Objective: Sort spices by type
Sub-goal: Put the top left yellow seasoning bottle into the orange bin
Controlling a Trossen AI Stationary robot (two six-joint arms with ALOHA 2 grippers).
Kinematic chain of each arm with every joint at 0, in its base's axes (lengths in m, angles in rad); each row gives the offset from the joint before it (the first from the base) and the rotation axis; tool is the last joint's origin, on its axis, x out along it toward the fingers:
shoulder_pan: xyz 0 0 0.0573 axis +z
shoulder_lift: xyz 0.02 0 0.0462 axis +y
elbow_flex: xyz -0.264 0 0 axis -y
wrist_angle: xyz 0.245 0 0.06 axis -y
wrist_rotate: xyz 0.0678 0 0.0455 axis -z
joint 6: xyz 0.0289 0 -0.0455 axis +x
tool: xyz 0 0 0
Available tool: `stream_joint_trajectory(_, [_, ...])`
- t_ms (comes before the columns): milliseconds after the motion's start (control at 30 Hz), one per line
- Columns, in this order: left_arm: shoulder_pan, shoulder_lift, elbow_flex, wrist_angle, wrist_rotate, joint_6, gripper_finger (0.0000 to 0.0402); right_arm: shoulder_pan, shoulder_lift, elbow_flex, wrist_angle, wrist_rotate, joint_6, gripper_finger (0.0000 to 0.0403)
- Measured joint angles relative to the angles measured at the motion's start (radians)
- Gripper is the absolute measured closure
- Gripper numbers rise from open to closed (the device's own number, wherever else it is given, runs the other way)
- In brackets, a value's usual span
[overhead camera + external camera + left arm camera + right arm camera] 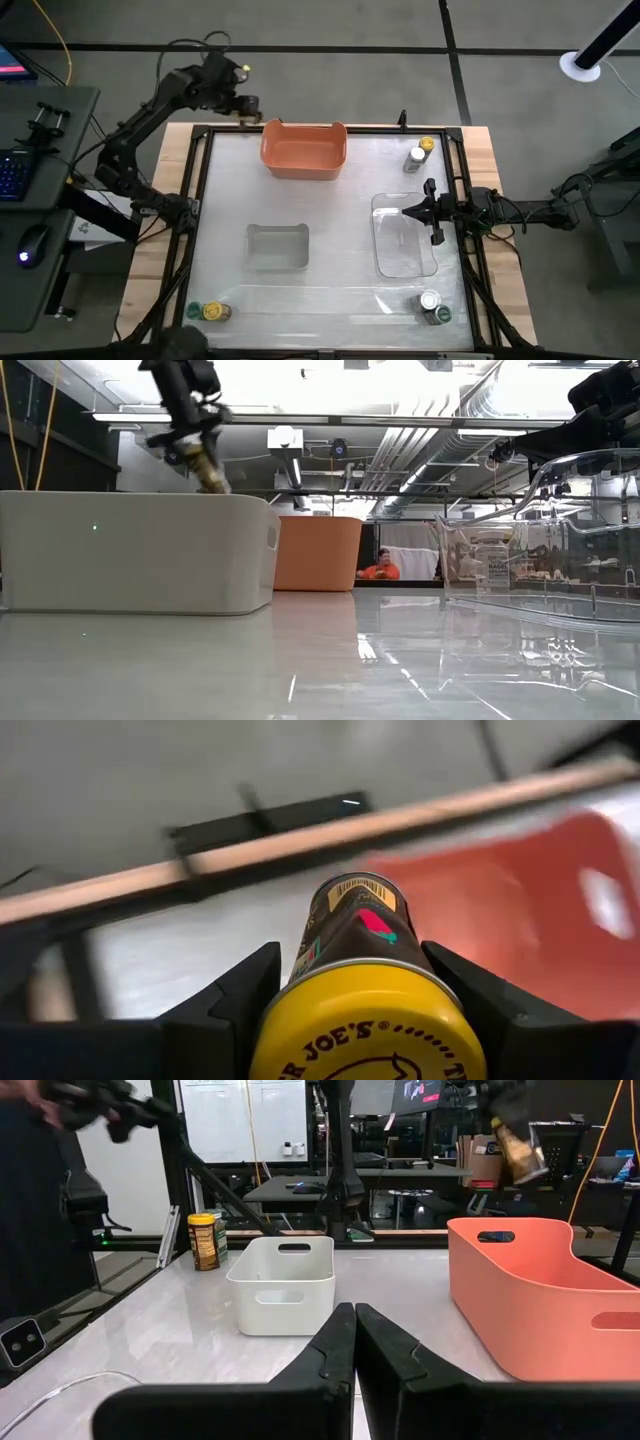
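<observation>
While the left gripper (360, 1020) is clamped on a yellow-lidded jar (362, 985), it hangs in the air near the table's far left corner, just left of the orange tub (304, 150); in the low view the held jar (209, 468) tilts above the white tub (140, 550). Other jars sit at the table corners: a yellow-lidded one (427, 146) and a silver-lidded one (416, 158) touching or nearly so at the far right; a silver-lidded one (429, 301) and a green-lidded one (441, 315) close together at the near right; a green-lidded one (194, 311) and a yellow-lidded one (213, 312) side by side at the near left. White tub (277, 247) sits mid-table, left of centre. Clear tub (404, 235) lies on the right side. Right gripper (354, 1342) waits, fingers together, low over the clear tub's far edge, pointing toward the table's middle. Person in orange (379, 567) visible in the room beyond.
</observation>
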State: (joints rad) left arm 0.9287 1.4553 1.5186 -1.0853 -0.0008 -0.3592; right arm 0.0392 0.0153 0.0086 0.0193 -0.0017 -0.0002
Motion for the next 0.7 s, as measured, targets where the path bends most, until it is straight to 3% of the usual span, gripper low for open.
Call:
stream_joint_trajectory(167, [-0.183,0.069,0.094,-0.041,0.011,0.013,0.0213,0.000,0.000,0.000,0.000,0.000,0.000,0.0402])
stream_joint_trajectory(300, [-0.276,0.195,0.168,-0.108,-0.027,0.077,0.0213,0.000,0.000,0.000,0.000,0.000,0.000,0.0402])
stream_joint_trajectory(500, [-0.302,0.448,0.303,-0.271,-0.135,0.219,0.0213,0.000,0.000,0.000,0.000,0.000,0.000,0.0402])
stream_joint_trajectory(700, [-0.299,0.579,0.344,-0.236,-0.165,0.300,0.0213,0.000,0.000,0.000,0.000,0.000,0.000,0.0402])
